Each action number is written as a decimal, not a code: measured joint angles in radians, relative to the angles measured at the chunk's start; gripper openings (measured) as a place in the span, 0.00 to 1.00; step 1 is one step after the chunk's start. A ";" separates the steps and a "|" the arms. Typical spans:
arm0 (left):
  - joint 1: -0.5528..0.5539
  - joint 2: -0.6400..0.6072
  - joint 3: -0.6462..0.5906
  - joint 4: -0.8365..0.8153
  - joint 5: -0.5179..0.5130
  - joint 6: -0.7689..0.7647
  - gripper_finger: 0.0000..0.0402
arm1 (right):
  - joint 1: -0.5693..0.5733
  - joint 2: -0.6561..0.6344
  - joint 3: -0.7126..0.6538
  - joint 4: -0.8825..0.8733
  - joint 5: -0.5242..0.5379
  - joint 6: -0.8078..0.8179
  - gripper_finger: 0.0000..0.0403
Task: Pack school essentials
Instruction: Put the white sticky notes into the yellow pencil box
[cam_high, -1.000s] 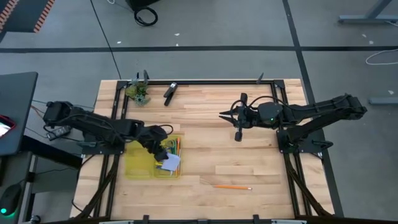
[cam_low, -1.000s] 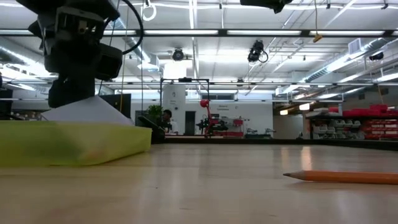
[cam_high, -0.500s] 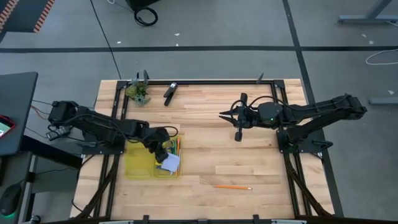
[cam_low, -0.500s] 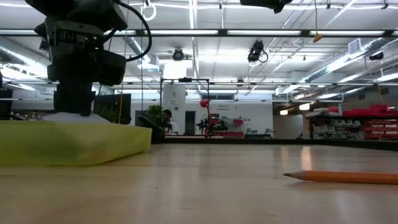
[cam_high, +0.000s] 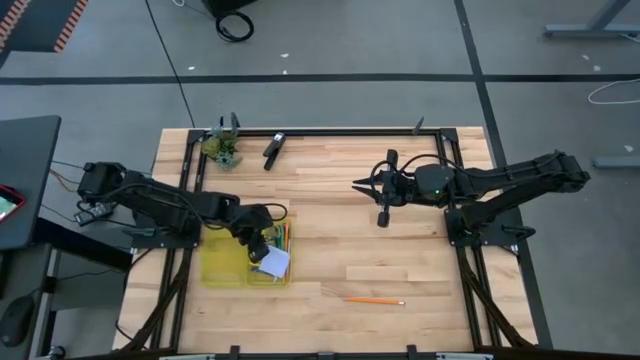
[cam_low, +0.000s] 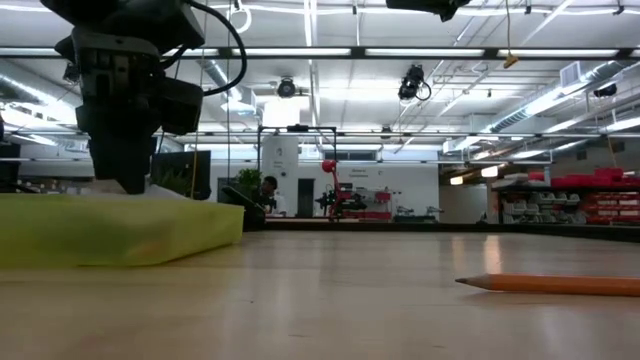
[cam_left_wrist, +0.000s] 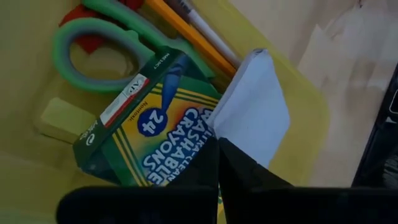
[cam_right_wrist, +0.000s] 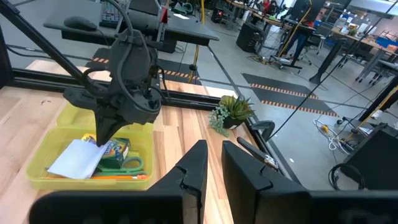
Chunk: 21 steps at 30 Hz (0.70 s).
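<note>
Two grippers seen, left gripper (cam_high: 262, 238) lowered over yellow tray (cam_high: 222, 268), fingers pressed together, nothing held, crayon box (cam_left_wrist: 163, 137), notepad (cam_left_wrist: 255, 109), scissors (cam_left_wrist: 115, 38) lying inside tray, one pencil (cam_high: 374, 300) left well apart from tray, right gripper (cam_high: 383, 220) raised far from tray, fingers nearly together, empty.

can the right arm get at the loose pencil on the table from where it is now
Probably yes. The pencil lies alone on bare wood near the front edge, with nothing around it. The right hand hangs over the table's middle, holding nothing, and the left hand is off over the yellow bin.
</note>
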<state>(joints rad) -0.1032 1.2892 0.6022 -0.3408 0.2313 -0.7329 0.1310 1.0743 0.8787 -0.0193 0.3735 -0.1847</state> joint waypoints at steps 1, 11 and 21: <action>0.001 0.000 0.000 0.000 0.006 0.009 0.02 | 0.000 0.000 0.000 0.000 0.000 0.000 0.14; 0.066 -0.053 -0.001 -0.060 0.104 0.066 0.01 | 0.000 0.000 0.000 -0.001 0.000 0.000 0.14; 0.122 -0.063 -0.001 -0.234 0.099 0.117 0.00 | -0.006 0.000 0.000 -0.010 0.000 0.000 0.14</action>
<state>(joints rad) 0.0185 1.2266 0.6014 -0.5749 0.3298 -0.6159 0.1246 1.0744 0.8791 -0.0290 0.3733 -0.1844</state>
